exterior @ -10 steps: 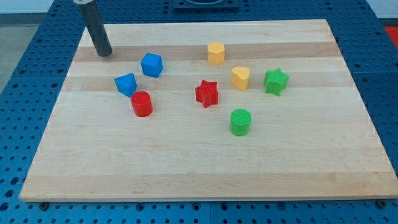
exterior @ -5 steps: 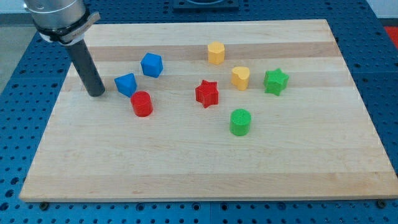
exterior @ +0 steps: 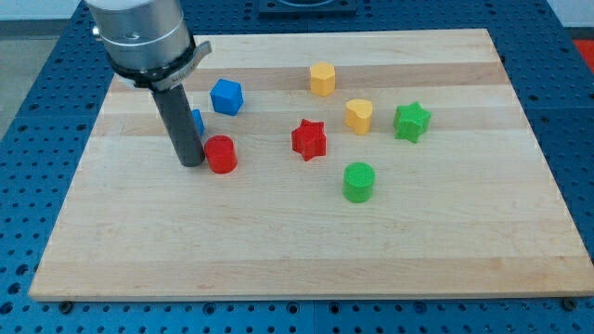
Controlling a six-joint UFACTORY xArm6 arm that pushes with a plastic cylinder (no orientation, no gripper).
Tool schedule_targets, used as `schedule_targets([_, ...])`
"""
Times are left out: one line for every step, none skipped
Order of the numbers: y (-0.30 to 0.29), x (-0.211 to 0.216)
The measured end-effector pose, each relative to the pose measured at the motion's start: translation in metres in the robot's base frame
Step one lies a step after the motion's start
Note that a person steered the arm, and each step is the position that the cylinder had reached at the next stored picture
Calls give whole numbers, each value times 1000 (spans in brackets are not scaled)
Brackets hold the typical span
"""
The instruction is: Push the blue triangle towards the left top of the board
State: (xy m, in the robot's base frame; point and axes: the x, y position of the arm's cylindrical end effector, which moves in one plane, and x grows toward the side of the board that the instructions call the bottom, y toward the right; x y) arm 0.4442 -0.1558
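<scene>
The blue triangle (exterior: pixel 197 122) lies left of the board's middle, mostly hidden behind my rod; only a sliver of it shows. My tip (exterior: pixel 191 161) rests on the board just below the triangle and right beside the left side of the red cylinder (exterior: pixel 221 154). A blue cube-like block (exterior: pixel 225 96) sits up and right of the triangle.
A red star (exterior: pixel 308 139) lies mid-board. A yellow hexagon block (exterior: pixel 322 79), a yellow heart (exterior: pixel 358 115) and a green star (exterior: pixel 411 121) lie toward the view's upper right. A green cylinder (exterior: pixel 358 182) sits below them. The wooden board (exterior: pixel 297 260) rests on a blue perforated table.
My rod has swung from the board's top left corner down and right, passing left of the blue triangle to just below it. The red cylinder has shifted slightly right.
</scene>
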Motion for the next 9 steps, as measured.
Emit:
schedule_targets([-10, -10])
schedule_targets([-21, -17])
schedule_targets([-22, -20])
schedule_targets([-22, -9])
schedule_targets([-18, 9])
schedule_targets([-3, 20])
schedule_targets([19, 20])
schedule_targets([31, 13])
schedule_targets([29, 1])
